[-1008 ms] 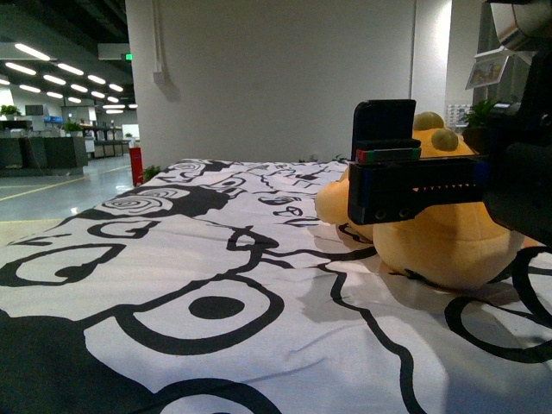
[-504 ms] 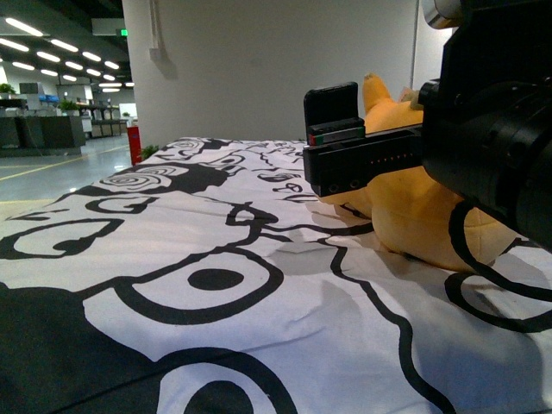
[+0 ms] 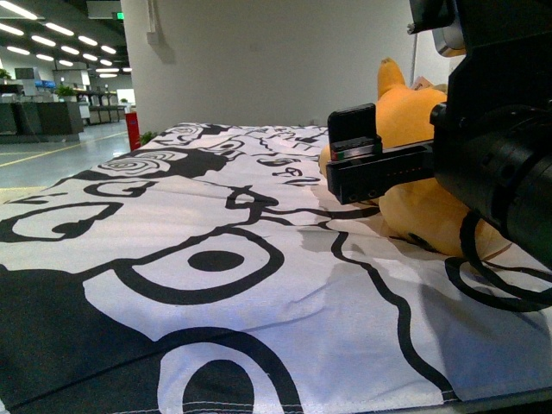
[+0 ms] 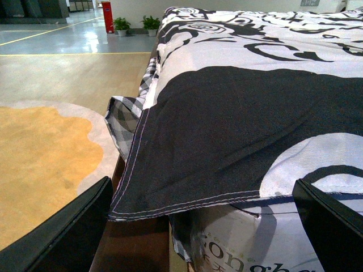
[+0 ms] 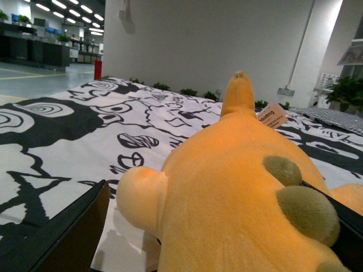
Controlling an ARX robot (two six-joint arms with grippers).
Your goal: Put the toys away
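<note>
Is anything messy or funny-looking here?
Two small things. The yellow plush toy lies out on the black-and-white sheet with its tag sticking up. At the sheet's edge, in the left wrist view, one corner hangs loose, and a checked cloth bunches out from under it.

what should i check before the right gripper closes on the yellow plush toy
1. Right gripper open: ok, jaws stand wide apart.
2. Plush toy between its fingers: ok, the body fills the gap in the right wrist view.
3. Fingers deep enough around the body: cannot tell, the far finger is hidden in the front view.
4. Patterned cover clear of the jaws: cannot tell, it lies right under the toy.
5. Left gripper out of the way: ok, open and empty at the cover's corner.
6. Place to put the toy: cannot tell, none shows.
</note>
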